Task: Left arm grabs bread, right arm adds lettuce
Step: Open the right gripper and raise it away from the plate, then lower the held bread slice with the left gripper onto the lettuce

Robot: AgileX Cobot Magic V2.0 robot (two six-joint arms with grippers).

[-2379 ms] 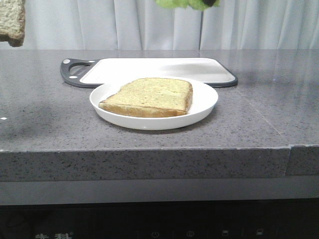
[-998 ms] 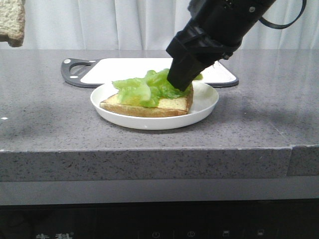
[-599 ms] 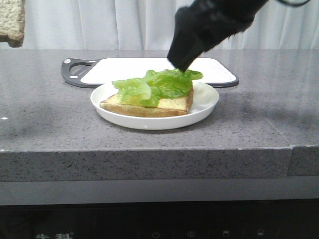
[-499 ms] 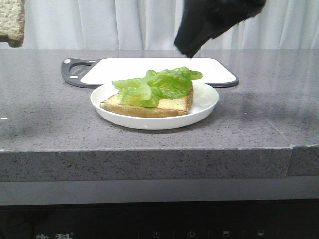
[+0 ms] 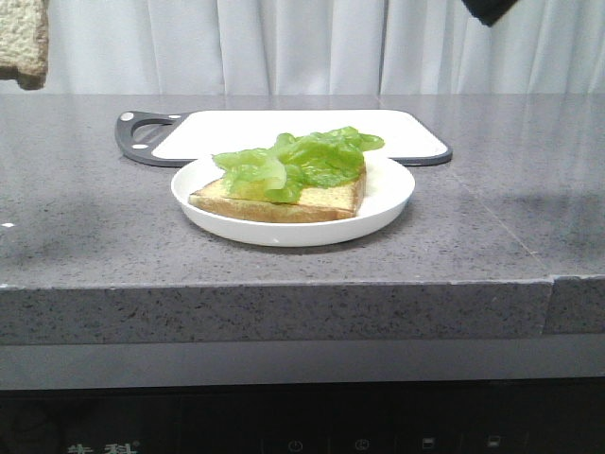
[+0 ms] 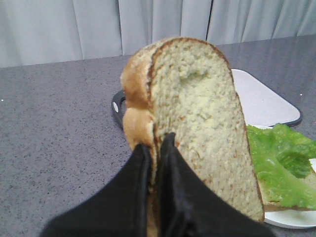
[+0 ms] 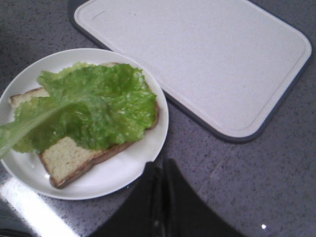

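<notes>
front view shows a white plate near the front edge of a grey speckled counter, carrying a flat toast slice with the lettuce spread across its top; the leaves cover most of the slice and leave its near crust and one corner bare. just behind the plate lies a white cutting board with a dark rim and handle. at the top left corner the bread hangs in the air, well apart from the plate, and only a black tip of the right arm shows at the top right. in the left wrist view the left gripper has its two black fingers pinched narrow on the crust edge of the bread, which stands upright with its speckled face and a small dent showing. in the right wrist view the right gripper hovers above the counter just beside the plate, its fingers drawn together with nothing between them, clear of the lettuce.
</notes>
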